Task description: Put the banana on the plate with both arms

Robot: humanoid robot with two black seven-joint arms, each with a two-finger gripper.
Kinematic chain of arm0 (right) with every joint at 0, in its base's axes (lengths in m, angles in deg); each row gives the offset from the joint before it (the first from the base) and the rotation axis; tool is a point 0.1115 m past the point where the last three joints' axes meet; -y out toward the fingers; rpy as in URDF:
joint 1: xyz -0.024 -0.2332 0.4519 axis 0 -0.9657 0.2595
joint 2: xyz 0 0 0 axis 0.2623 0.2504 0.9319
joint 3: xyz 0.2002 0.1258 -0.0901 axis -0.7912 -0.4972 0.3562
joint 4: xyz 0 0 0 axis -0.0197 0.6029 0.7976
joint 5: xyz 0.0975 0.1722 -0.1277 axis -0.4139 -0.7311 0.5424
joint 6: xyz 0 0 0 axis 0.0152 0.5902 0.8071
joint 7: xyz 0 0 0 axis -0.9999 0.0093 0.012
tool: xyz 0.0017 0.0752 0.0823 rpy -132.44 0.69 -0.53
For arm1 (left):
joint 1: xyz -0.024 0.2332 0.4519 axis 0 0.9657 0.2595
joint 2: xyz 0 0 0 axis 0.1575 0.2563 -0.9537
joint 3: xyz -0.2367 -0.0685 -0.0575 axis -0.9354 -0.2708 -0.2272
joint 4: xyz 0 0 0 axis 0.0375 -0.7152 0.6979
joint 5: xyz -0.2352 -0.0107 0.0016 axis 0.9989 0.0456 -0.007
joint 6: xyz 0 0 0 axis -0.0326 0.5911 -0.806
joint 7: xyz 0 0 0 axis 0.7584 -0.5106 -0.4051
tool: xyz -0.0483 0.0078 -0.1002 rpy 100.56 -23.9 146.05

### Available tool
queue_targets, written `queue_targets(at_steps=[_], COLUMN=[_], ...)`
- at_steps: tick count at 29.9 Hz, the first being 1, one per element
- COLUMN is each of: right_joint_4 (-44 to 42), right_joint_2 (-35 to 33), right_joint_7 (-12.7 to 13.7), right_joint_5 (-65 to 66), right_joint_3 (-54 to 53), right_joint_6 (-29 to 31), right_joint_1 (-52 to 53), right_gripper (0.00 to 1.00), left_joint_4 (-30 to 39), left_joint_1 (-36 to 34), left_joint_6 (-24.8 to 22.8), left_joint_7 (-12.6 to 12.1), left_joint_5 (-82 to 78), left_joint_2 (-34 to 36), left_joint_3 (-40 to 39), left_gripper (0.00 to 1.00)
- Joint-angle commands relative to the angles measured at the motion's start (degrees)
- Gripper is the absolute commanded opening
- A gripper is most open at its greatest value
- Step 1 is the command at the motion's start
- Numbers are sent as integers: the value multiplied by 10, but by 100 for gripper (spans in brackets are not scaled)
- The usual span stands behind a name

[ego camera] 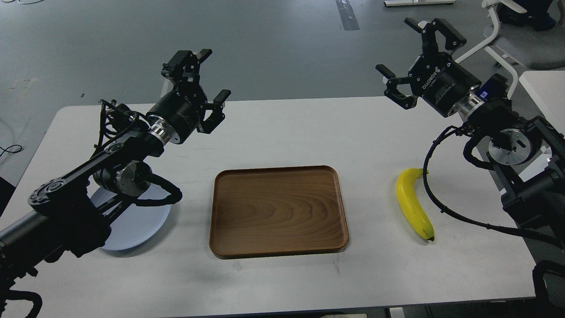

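A bright-yellow banana (413,202) lies on the white table at the right, its dark tip toward me. The pale blue-grey plate (140,223) sits at the left, largely hidden under my left arm. My left gripper (212,75) hangs open above the table's far left, well beyond the plate, holding nothing. Raised over the far right corner, my right gripper (408,48) is open and empty too, high above the banana and farther back.
A brown wooden tray (278,211) lies empty at the table's (282,128) centre, between plate and banana. A black cable (435,194) from my right arm loops down just right of the banana. A white chair (507,35) stands beyond the table's right corner.
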Motion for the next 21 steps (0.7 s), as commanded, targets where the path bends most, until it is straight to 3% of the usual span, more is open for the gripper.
queue_targets(at_steps=[1, 21], right_joint_4=[-6, -13], right_joint_2=[8, 10], right_joint_7=[-3, 0], right_joint_5=[1, 1], right_joint_3=[-4, -6], right_joint_6=[1, -30], right_joint_1=[0, 0], right_gripper=[100, 100], left_joint_4=[-4, -23], left_joint_1=[1, 2], left_joint_6=[0, -2], left_joint_7=[0, -21], left_joint_5=[-2, 3], left_joint_2=[-13, -16], left_joint_3=[-11, -6], left_gripper=[98, 98])
